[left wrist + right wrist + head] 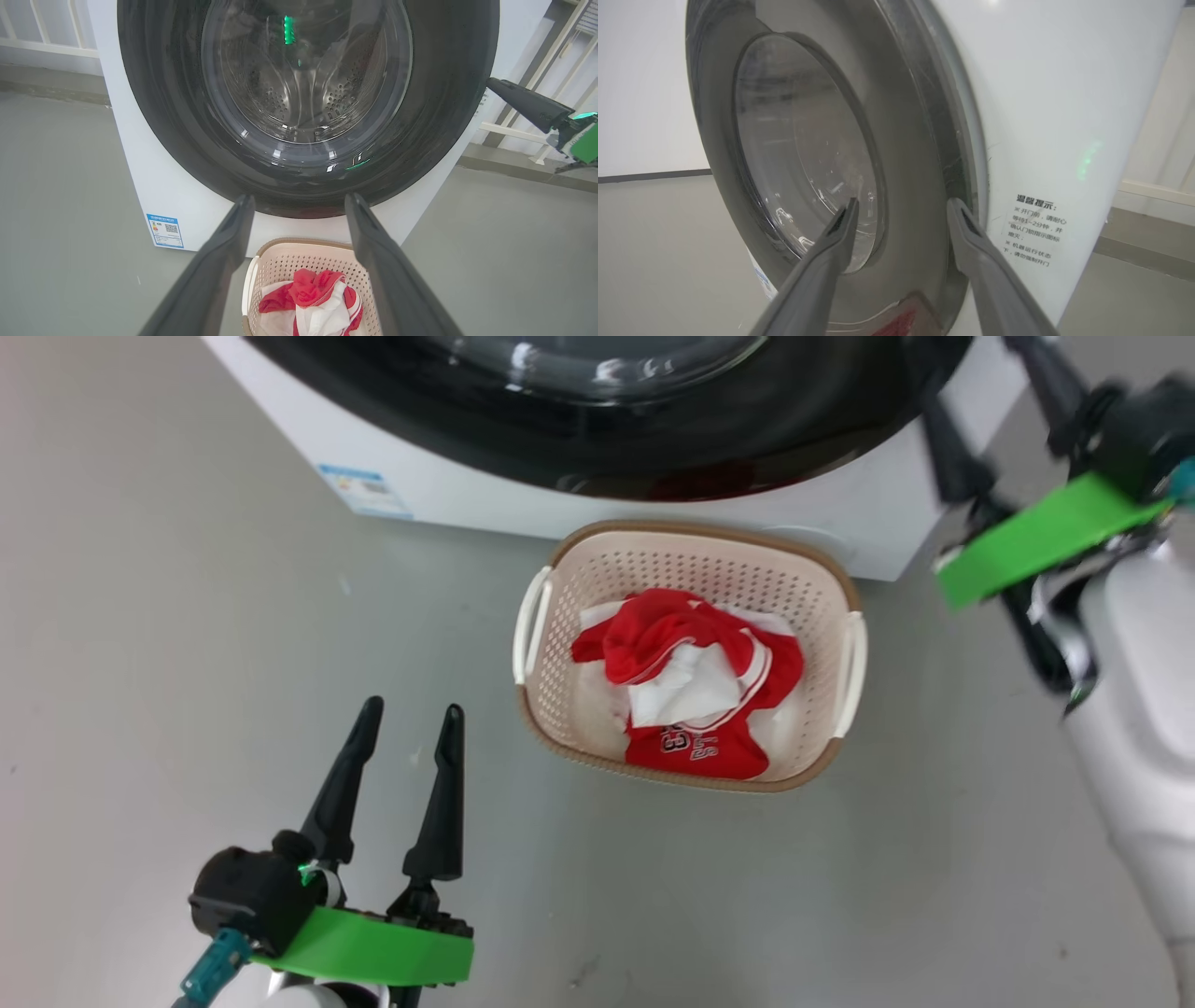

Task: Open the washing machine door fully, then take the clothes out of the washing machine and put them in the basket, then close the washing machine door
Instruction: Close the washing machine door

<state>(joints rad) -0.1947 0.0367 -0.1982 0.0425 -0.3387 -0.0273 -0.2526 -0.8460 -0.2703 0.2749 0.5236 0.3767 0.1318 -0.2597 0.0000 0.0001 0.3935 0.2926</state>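
At the lower left of the head view, my left gripper (413, 707) hung over the floor (140, 663), its two fingers spread wide with nothing between them. At the upper right of that view my right gripper (976, 378) stood beside the washer's right corner, fingers pointing up the frame. The right wrist view showed those fingers well apart and holding nothing: one tip lay over the lower part of the glass and the other over the outer edge of the door's rim, next to a printed notice (1034, 231) on the white front. I could not tell whether either tip touched the door. The door (653, 439) lay flat against the washer (467, 495) across the top of the head view and looked shut. In the left wrist view the steel drum (299, 107) showed through the glass at the upper centre. The basket (700, 529) sat on the floor at the centre of the head view, just below the washer's front and close beside it. The clothes (686, 681) lay bunched inside it, red and white, with white lettering showing toward the lower edge of the pile. A blue label (364, 490) was stuck to the washer at the upper left.
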